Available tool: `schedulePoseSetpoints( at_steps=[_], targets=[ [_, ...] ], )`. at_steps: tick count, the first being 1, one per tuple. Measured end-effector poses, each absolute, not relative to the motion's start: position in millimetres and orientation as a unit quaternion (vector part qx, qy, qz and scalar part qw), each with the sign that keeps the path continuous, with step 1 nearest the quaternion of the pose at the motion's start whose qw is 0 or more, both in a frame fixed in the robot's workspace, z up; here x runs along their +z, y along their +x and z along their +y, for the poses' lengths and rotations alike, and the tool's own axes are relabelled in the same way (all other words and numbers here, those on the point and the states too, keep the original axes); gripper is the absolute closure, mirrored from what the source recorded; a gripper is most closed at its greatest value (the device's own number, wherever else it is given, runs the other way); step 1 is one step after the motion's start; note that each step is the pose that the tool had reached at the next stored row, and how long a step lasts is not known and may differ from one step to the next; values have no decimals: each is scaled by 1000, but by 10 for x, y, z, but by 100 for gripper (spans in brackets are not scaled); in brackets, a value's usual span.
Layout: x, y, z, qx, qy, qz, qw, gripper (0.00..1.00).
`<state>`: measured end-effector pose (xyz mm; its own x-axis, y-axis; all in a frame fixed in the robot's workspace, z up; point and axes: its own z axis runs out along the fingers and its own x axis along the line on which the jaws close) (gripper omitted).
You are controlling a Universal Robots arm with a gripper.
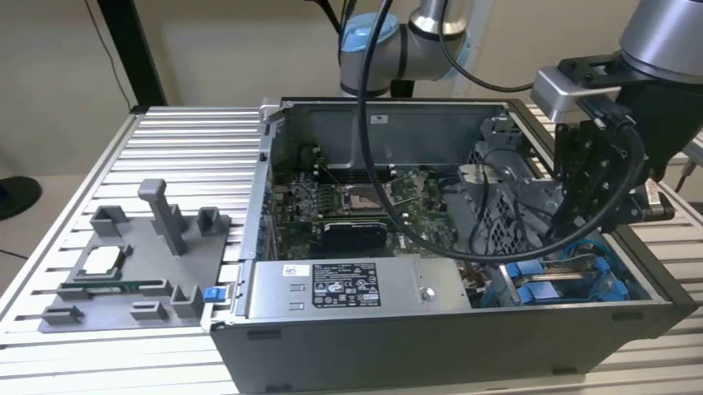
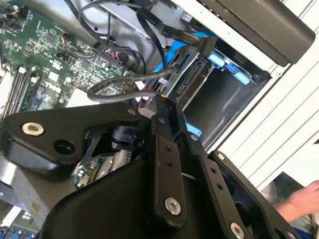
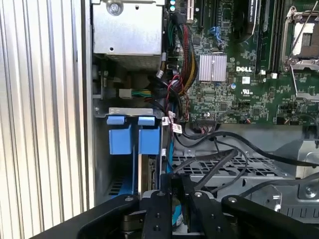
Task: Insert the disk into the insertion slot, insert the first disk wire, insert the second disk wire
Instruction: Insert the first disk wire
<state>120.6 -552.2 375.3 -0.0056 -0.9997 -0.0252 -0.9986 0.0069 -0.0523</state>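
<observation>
gripper point(image 2: 166, 107) down at the slot point(image 1: 555, 280), jaws narrow and pinching the end of a black wire point(image 2: 112, 90), held end-on to the disk point(image 3: 148, 142), which looks already seated there, presumably so the wire end lines up with its connector edge

One open computer case point(image 1: 439, 350), one green motherboard point(image 1: 329, 206), one power-supply box point(image 1: 439, 284), and two blue tabs point(image 3: 119, 140) (side by side, just beyond the gripper point(image 3: 177, 195)).

A robotics lab: a robot arm point(image 1: 404, 43) hangs over an opened computer case point(image 1: 439, 333) on a ribbed aluminium surface point(image 1: 181, 152).
</observation>
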Motion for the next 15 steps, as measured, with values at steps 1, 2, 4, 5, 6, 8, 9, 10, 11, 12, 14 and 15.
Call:
schedulePoseSetpoints(
  at_steps=[1, 2, 4, 5, 6, 8, 9, 10, 11, 12, 14, 15],
  targets=[
    [3746, 1224, -5539, -9, -705, 709, 26, 100],
    [3738, 1242, -5551, -8, -705, 709, 25, 100],
    [3721, 1268, -5563, -7, -705, 709, 24, 100],
    [3714, 1275, -5565, -7, -705, 709, 24, 100],
    [3709, 1284, -5567, -7, -705, 709, 24, 100],
    [3698, 1295, -5571, -7, -705, 709, 24, 100],
    [3692, 1300, -5571, -7, -705, 709, 24, 100],
    [3681, 1324, -5574, -7, -705, 709, 24, 100],
    [3677, 1348, -5581, -6, -705, 709, 22, 100],
    [3672, 1379, -5590, -3, -705, 709, 20, 100],
    [3659, 1424, -5600, 0, -705, 709, 17, 100],
    [3651, 1445, -5609, 1, -705, 709, 15, 100]
  ],
)
